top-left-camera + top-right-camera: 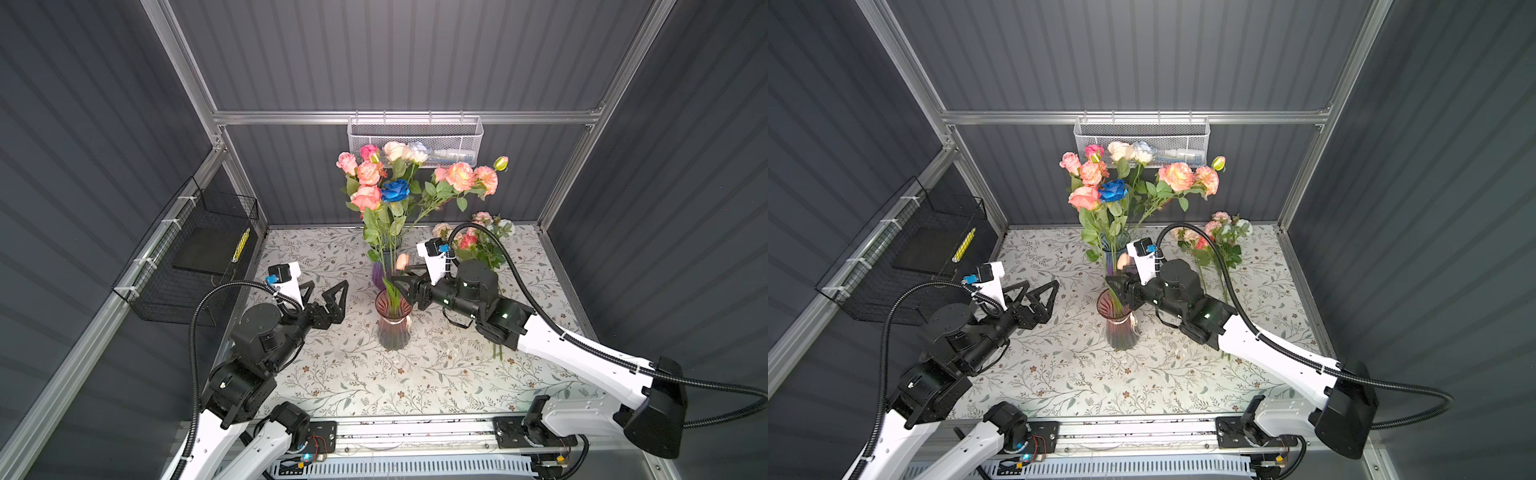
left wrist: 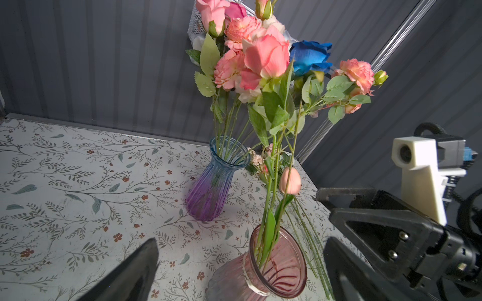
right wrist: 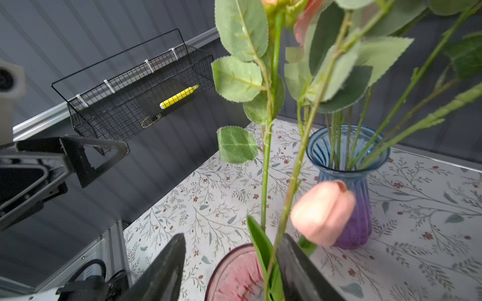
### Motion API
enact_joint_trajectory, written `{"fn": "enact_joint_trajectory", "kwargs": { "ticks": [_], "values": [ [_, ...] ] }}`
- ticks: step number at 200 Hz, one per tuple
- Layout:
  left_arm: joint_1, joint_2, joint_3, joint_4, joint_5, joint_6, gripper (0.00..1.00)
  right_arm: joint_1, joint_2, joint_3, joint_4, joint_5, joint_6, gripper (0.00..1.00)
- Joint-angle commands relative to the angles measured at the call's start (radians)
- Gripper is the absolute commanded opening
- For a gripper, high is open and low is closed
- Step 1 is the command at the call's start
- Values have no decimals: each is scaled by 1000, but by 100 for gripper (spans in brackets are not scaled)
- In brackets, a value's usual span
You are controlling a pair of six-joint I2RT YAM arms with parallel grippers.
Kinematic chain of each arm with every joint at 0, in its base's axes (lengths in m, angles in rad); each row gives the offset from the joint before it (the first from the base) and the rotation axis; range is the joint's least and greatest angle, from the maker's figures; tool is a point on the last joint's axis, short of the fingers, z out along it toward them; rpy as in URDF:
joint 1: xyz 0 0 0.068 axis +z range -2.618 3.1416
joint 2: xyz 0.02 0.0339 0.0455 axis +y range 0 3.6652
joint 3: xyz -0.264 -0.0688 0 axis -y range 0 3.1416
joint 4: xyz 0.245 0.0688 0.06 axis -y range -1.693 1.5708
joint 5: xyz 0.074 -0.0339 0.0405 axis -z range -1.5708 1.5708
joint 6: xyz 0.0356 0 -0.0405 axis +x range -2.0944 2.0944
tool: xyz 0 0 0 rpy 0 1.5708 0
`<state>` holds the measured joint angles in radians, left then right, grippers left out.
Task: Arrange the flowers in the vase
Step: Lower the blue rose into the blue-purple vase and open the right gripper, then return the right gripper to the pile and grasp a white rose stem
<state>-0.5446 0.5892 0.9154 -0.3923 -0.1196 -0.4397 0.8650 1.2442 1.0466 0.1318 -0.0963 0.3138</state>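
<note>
Soft even light — near bud (image 3: pixel 323 212) blurred, edges bowed.

pink vase (image 3: pixel 229 276): I see only its rim; the rest is cut off.
tulip bud (image 3: pixel 323 212): blurred.
loose flowers (image 1: pixel 482 217): stems hidden under right arm (image 1: pixel 582 345).
basket item (image 1: pixel 455 157): yellow and slender, too small to tell exactly what.

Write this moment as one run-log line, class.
right pincer: open around stems at pink vase mouth | left pincer: open, empty, left of vase | peach tulip: in pink vase

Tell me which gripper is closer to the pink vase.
Right. The right gripper sits open just above the rim of the pink vase; the left gripper hangs open off to its side, touching nothing.
</note>
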Motion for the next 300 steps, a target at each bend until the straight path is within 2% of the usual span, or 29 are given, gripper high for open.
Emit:
{"fn": "enact_joint_trajectory", "kwargs": {
  "ticks": [1, 36, 68, 91, 115, 147, 176, 207, 249, 270, 300],
  "values": [
    [-3, 2, 4, 18, 12, -3, 100, 3, -55, -21, -61, 23, 29, 63],
    [-2, -3, -5, 22, 5, -1, 100, 2, -161, -81, -123, 66, 57, 66],
    [-2, -8, -13, 23, 0, 1, 100, -19, -203, -119, -258, 228, 106, 65],
    [-3, -8, -19, 23, 2, 2, 100, -127, -176, -150, -337, 204, 176, 63],
    [-3, -10, -20, 21, 5, -1, 100, -278, -131, -181, -383, 167, 246, 56],
    [-3, -12, -21, 16, 7, -4, 100, -457, 71, -123, -451, 120, 239, 50],
    [-3, -6, -22, 15, 16, -10, 100, -566, 304, 19, -541, 113, 209, 53],
    [-3, -15, -10, -1, 11, -5, 100, -623, 496, 133, -574, 119, 185, 57],
    [-3, -31, -6, -20, -6, -2, 100, -632, 665, 274, -653, 131, 148, 58],
    [-3, -31, -7, -16, -8, -4, 100, -632, 712, 305, -672, 125, 143, 51],
    [-3, -28, -6, -15, -8, -1, 100, -632, 717, 293, -635, 86, 126, 29]
  ]
}}
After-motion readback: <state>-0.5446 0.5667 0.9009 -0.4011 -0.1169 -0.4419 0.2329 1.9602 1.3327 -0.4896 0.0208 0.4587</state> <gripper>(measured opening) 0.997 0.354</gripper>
